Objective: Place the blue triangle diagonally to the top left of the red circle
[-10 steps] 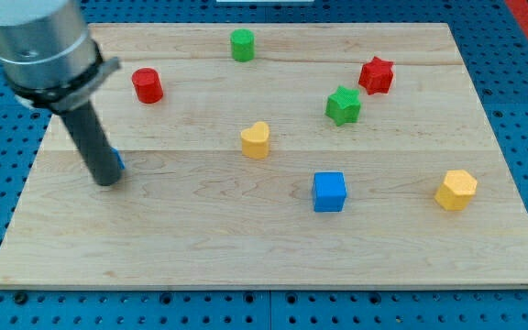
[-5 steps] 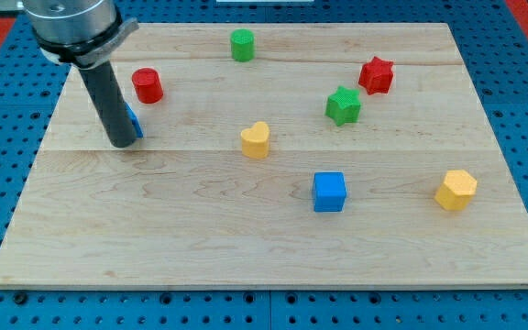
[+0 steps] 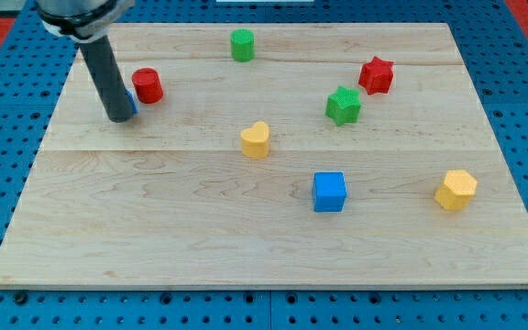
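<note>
The red circle (image 3: pixel 147 85) stands near the board's top left. The blue triangle (image 3: pixel 131 102) is almost wholly hidden behind my rod; only a blue sliver shows at the rod's right edge, just below and left of the red circle, close to it. My tip (image 3: pixel 118 117) rests on the board against the blue triangle's near side. The rod rises from there toward the view's top left.
A green cylinder (image 3: pixel 242 44) stands at the top middle, a red star (image 3: pixel 376 74) and a green star (image 3: pixel 343 105) at the right. A yellow heart (image 3: pixel 256 139) is in the middle, a blue cube (image 3: pixel 329 192) below it to the right, a yellow hexagon (image 3: pixel 456 189) far right.
My tip has moved toward the view's top, pushing the blue triangle up the board's left side until it sits just beside the red circle.
</note>
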